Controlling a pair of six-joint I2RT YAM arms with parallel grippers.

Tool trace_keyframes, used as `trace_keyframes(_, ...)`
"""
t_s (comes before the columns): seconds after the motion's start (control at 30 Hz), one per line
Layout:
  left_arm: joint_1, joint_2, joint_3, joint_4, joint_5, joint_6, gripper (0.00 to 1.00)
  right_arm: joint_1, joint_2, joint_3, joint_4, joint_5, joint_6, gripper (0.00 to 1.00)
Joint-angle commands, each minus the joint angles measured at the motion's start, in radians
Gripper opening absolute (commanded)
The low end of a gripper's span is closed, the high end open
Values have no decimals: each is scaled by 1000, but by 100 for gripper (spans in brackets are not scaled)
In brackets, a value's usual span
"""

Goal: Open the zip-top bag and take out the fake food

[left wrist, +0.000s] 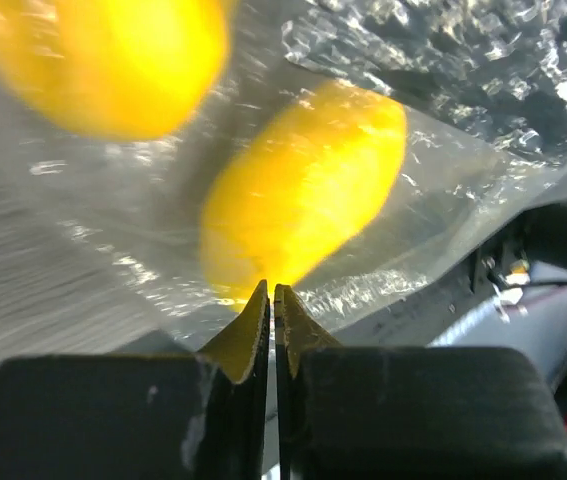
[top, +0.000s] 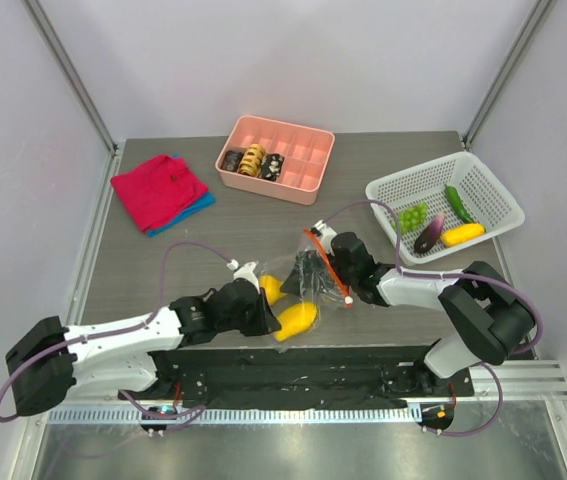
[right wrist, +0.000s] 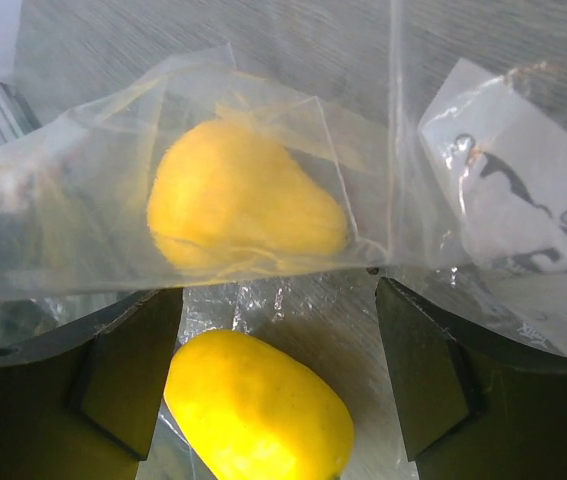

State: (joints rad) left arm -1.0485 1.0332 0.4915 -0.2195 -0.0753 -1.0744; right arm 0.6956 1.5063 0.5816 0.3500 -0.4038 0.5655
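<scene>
Left gripper (left wrist: 273, 292) fingers pressed together right at zip-top bag (left wrist: 443, 190) film, nip unclear, yellow fake food (left wrist: 308, 190) just ahead inside; right gripper (right wrist: 280, 300) jaws wide apart, bag film draped across, second yellow piece (right wrist: 258, 410) between them.

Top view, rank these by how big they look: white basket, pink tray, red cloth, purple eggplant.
1. white basket
2. pink tray
3. red cloth
4. purple eggplant, by far the smallest.
</scene>
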Motion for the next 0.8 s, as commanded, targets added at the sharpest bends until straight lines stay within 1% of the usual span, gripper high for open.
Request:
trace_keyframes(0.0, -30, 85, 24, 206, 145, -30, 1, -10, 0, 26, 30, -24, -18, 83)
trace_keyframes(0.03, -39, 117, 22, 207, 111, -33, 1, -10, -6, 23, 30, -26, -16, 83)
trace_keyframes(0.17, -48, 181, 10, 256, 89, -64, 0, -11, -20, 14, 35, -32, -15, 83)
trace_keyframes(0.23, -48, 209, 15, 252, 83, -70, 0, -10, -17, 12, 32, -50, -24, 83)
trace_keyframes(0.33, -47, 252, 27, 223, 19, -82, 0, -11, -5, 12, 29, -75, -32, 83)
trace_keyframes(0.37, -48, 266, 38, 186, -42, -91, 0, -10, -4, 12, 24, -82, -35, 83)
trace_keyframes(0.47, -44, 272, 50, 115, -166, -104, 0, -10, -8, 4, 4, -104, -50, 83)
trace_keyframes(0.5, -41, 271, 58, 102, -188, -107, 0, -10, -14, -2, -9, -105, -58, 83)
trace_keyframes(0.7, 15, 286, 79, 118, -228, -93, 0, -10, -32, 4, -100, -115, -116, 82)
trace_keyframes(0.77, 34, 301, 93, 135, -219, -76, 0, -11, -37, 1, -112, -115, -125, 82)
